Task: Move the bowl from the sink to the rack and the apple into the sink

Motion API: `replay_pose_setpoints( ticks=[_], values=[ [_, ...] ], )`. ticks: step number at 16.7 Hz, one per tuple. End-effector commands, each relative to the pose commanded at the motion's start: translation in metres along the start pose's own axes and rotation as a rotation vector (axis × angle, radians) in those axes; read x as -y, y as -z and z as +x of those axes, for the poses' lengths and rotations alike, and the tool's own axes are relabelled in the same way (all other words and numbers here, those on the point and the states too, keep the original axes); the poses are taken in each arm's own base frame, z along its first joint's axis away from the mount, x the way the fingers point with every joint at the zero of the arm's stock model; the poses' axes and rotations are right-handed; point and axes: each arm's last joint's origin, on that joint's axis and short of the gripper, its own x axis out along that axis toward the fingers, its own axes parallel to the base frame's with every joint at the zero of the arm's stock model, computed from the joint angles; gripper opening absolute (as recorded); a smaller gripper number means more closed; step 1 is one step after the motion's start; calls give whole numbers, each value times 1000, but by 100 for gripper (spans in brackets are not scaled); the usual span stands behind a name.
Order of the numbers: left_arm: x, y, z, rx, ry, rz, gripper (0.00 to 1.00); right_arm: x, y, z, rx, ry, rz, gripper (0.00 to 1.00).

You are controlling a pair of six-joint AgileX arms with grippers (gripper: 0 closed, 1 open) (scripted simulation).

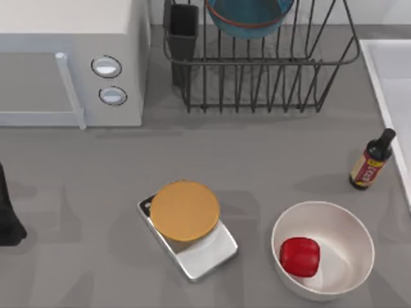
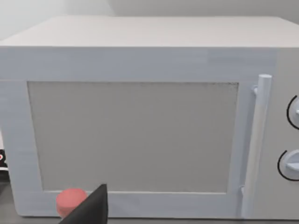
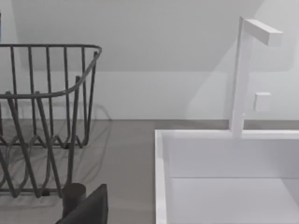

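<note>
Red and glossy, the apple [image 1: 300, 256] lies inside the white bowl [image 1: 350, 234] at the table's [image 1: 83, 192] near right. Just left of it, a scale [image 1: 192, 247] carries an orange disc. A dark sauce bottle [image 1: 371, 162] stands beside the sink [image 1: 390, 83] on the right. Farther back, the teal bowl [image 1: 247, 16] rests in the black wire rack [image 1: 257, 64], right of the microwave [image 1: 70, 64]. My left arm [image 1: 8, 215] sits at the left edge. I cannot tell how either gripper's fingers stand.

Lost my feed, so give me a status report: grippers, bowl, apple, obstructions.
Left arm parked at table's left edge. Bowl in the rack. Apple sits in white bowl, not in sink. Sauce bottle stands between them.
</note>
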Motion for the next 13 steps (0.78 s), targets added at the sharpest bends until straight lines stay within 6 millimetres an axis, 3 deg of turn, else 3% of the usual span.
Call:
replay_pose_setpoints(
  ticks=[10,13],
  values=[
    [0,0,0,0,0,0,100,0,0,0,0,0,0,100],
    [0,0,0,0,0,0,100,-5,-9,1,-65,-44,44,100]
  ],
)
